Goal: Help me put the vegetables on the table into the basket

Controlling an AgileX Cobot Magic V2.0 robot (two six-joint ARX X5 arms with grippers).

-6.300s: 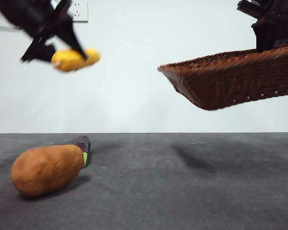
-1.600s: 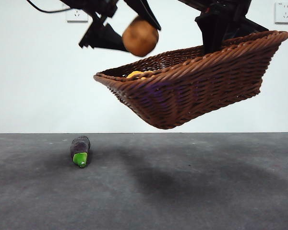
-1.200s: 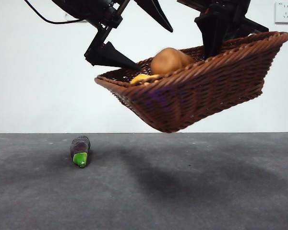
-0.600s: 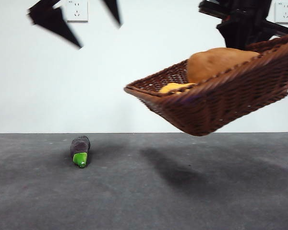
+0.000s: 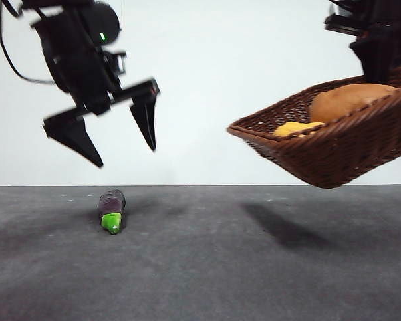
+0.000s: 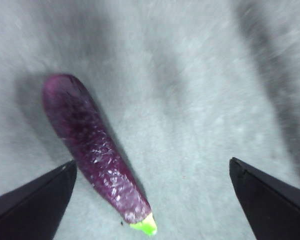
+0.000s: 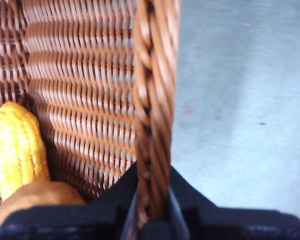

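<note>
Your left end effector [image 5: 117,146] hangs spread above the eggplant [image 5: 111,210] on the worktop [image 5: 254,267]; your right end effector [image 7: 151,200] pinches the raised basket's [image 5: 334,150] rim, corn [image 5: 295,128] and potato [image 5: 351,100] inside.

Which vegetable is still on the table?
The purple eggplant, lying under the open left gripper; the corn cob and potato are in the raised basket.
</note>
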